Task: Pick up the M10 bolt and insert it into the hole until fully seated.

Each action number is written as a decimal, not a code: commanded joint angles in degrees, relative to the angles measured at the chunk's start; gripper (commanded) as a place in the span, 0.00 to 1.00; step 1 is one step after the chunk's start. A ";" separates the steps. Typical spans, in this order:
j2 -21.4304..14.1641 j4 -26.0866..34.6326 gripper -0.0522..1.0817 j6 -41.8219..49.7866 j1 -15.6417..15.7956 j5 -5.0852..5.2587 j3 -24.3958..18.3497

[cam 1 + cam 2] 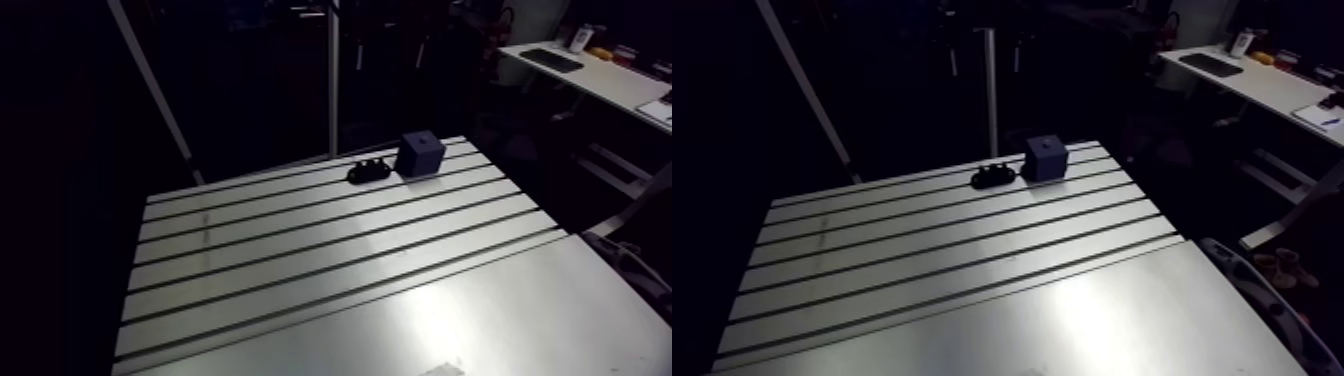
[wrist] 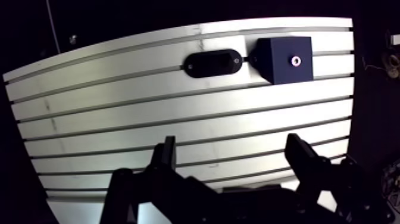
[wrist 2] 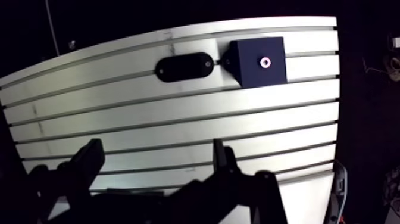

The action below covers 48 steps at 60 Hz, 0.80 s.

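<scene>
Ahead of the open, empty end effector (image 2: 231, 144), the hole (image 2: 294, 60) in the blue block (image 2: 278, 49) faces up.

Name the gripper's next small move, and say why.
Probably carry the gripper forward over the table toward the black holder. It is open and empty, and the holder and the blue block beside it lie well ahead of it. I cannot make out the bolt itself, so a closer look comes first.
</scene>
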 commanded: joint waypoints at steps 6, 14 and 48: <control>-14.51 8.86 0.05 -3.43 6.63 1.29 3.35; -15.63 9.30 0.05 -2.89 7.46 1.29 3.08; -16.13 13.96 0.05 4.78 11.61 0.96 3.23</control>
